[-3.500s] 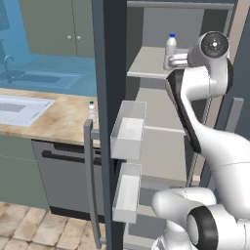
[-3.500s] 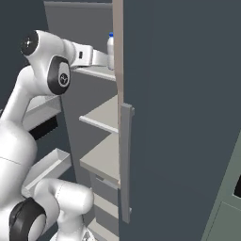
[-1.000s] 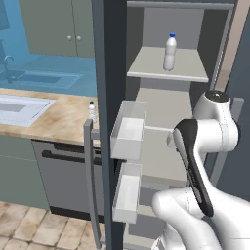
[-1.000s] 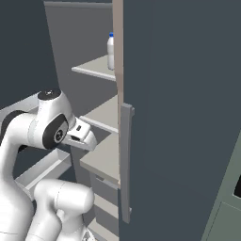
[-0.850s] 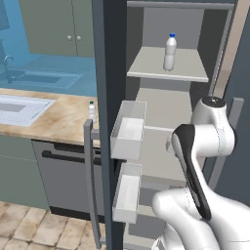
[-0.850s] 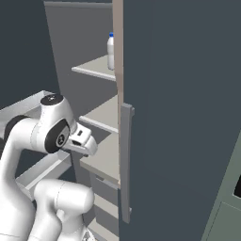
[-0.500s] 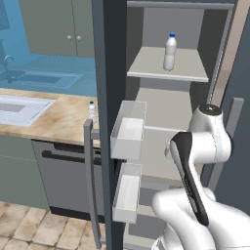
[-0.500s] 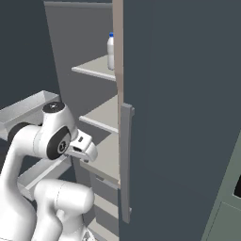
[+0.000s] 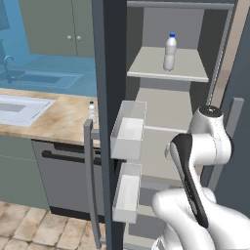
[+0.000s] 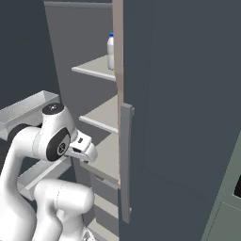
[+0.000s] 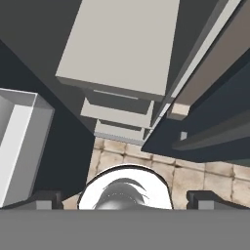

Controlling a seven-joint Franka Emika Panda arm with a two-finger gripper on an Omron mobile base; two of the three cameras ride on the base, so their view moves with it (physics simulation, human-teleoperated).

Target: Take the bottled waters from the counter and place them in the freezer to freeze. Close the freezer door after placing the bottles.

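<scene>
claw (image 10: pixel 89 151): fingers spread wide, holding nothing, low in front of the open freezer (image 9: pixel 166 122), pointing down at the floor
placed bottle (image 9: pixel 170 52): upright on the upper shelf (image 9: pixel 190 71), above the claw
remaining bottle (image 9: pixel 92 111): upright on the tabletop (image 9: pixel 53 124), at its edge by the freezer door (image 9: pixel 110 73)
key relation: next bottle lies to the robot's left, beyond the open door; long axis vertical

Grey-green wall cabinets (image 9: pixel 53 27), blue backsplash (image 9: pixel 44 66), tap (image 9: pixel 7 62), tan floor tiles (image 9: pixel 44 227)

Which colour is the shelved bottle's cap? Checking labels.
Blue, clearest on the bottle in the left base view.
</scene>
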